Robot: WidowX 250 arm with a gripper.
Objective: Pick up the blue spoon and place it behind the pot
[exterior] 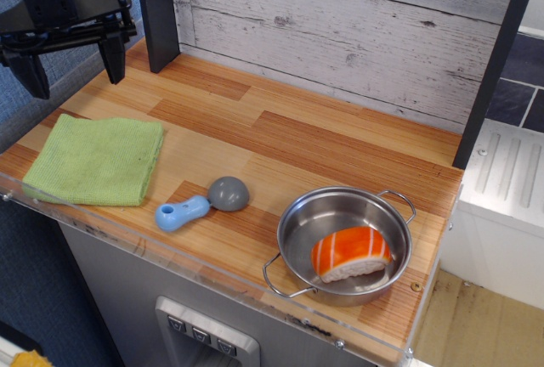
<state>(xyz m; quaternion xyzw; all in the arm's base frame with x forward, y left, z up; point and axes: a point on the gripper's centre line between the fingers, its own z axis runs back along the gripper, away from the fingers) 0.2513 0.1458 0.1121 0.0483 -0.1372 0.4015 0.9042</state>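
The blue spoon (200, 205) lies flat near the table's front edge, light blue handle to the left, grey dome bowl to the right. The shiny steel pot (293, 231) stands to its right at the front right, with an orange and white sushi piece (350, 254) inside it. My gripper (74, 68) hangs open and empty above the far left corner, well away from the spoon, its two black fingers pointing down.
A folded green cloth (98, 160) lies at the left front. A dark post (157, 12) stands at the back left and another (495, 65) at the right. A white plank wall (340, 19) backs the table. Bare wood lies behind the pot.
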